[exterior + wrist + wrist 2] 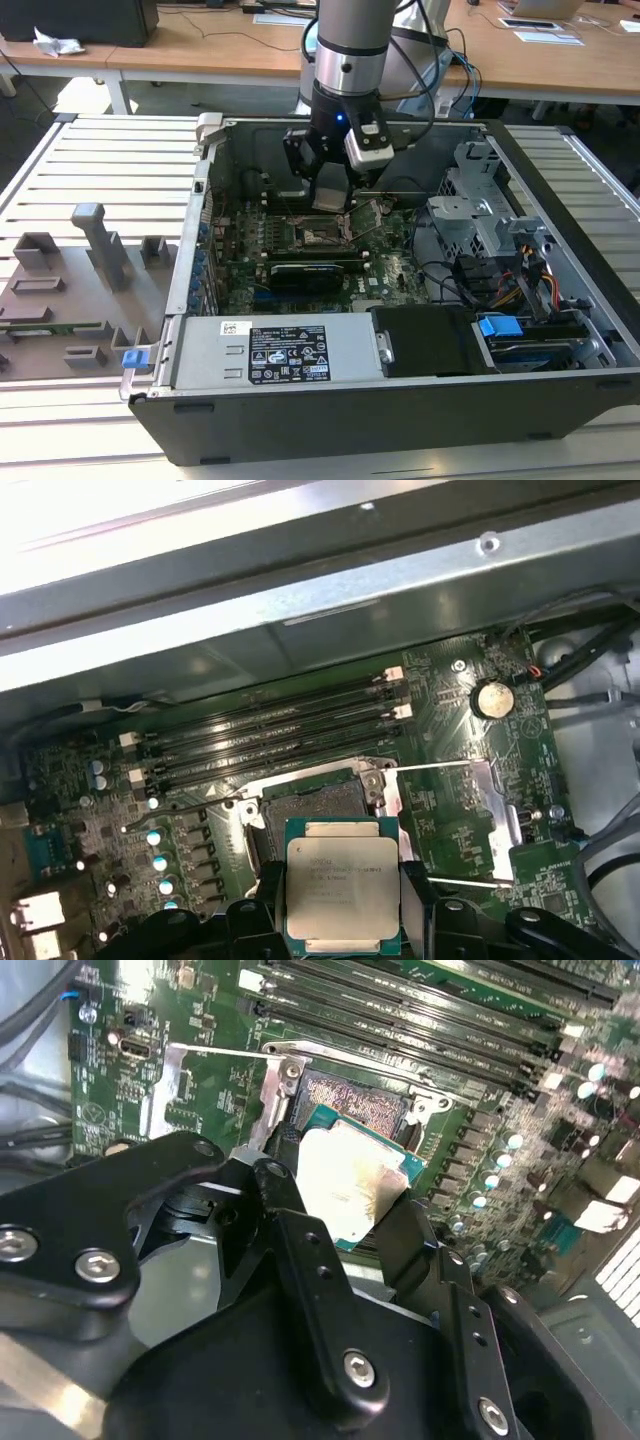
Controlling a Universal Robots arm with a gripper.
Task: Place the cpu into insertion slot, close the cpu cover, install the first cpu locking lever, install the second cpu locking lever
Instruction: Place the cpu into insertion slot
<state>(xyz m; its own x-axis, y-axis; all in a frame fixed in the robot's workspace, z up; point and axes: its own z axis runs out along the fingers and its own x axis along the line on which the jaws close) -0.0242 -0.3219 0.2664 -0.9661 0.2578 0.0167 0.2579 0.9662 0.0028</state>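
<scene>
- One gripper (342, 878) reaches into an open PC case (197, 240). Its fingers (416, 905) are clamped on two opposite edges of the cpu (342, 885).
- Cpu: flat, silvery lid facing up toward the first wrist cam. It's near-square, so no real long axis. Its edges run approx parallel to the slot's edges.
- Key relation for you: the insertion slot (315, 805) is bare and lies just beyond the cpu's free edge, on the side toward the RAM slots (270, 735). Cpu partly overlaps the slot's near edge in both wrist views.
- Judgement: cpu looks held above the board, not seated yet.
- Cpu cover (488, 780) is swung open, clear of the slot, on the side opposite the row of capacitors (160, 835).
- Single arm, so no choice of which is nearer.
- Writing: a few lines of small print on the cpu lid. A black label w/ print and symbols sits on the power supply (290, 355). Neither is read out here.
</scene>
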